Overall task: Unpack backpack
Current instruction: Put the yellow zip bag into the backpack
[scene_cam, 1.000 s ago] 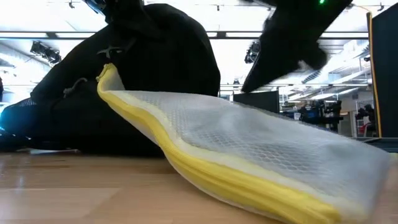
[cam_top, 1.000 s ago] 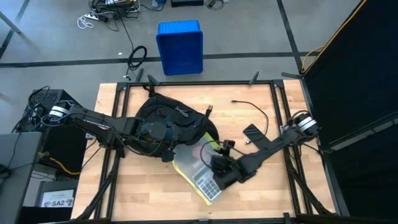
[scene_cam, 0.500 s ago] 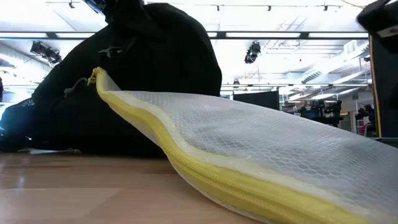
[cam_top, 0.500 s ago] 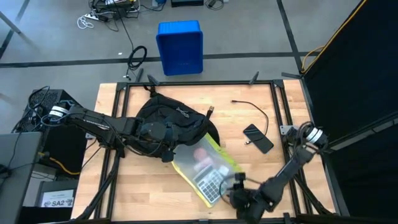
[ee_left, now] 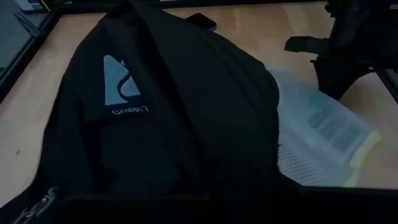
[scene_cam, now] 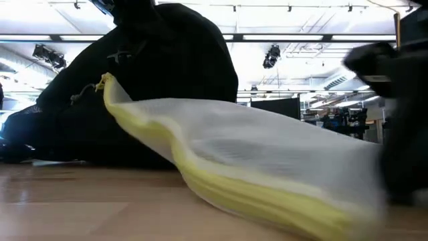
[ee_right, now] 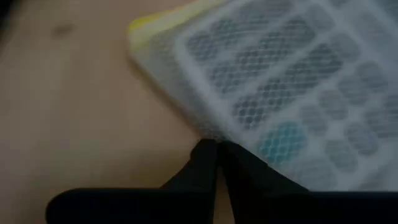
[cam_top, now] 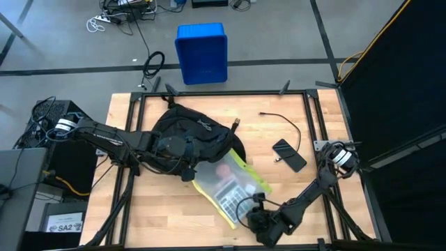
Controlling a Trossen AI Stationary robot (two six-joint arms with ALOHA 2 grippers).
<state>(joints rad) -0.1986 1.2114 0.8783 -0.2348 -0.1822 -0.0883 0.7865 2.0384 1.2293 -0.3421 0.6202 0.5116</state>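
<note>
High view: the black backpack (cam_top: 188, 136) lies on the left-centre of the wooden table (cam_top: 293, 111), with a yellow-edged mesh pouch (cam_top: 230, 185) spilling from its lower right side toward the table's near edge. The left arm reaches in low from the left rim, stretched almost flat, and its gripper (cam_top: 174, 148) rests on the backpack's fabric; whether its fingers are parted or closed cannot be told. The right arm folds back from its base at the right rim, elbow low, and slants toward the near edge, where the right gripper (cam_top: 259, 222) sits at table height just beside the pouch's lower corner. In the right wrist view its two dark fingers (ee_right: 198, 171) are pressed together at the pouch's edge, a keypad showing through the mesh; whether any mesh is pinched cannot be told. A phone (cam_top: 288, 154) and a cable (cam_top: 286, 124) lie apart on the right. A blue bin (cam_top: 201, 52) stands on the floor beyond the table.
</note>
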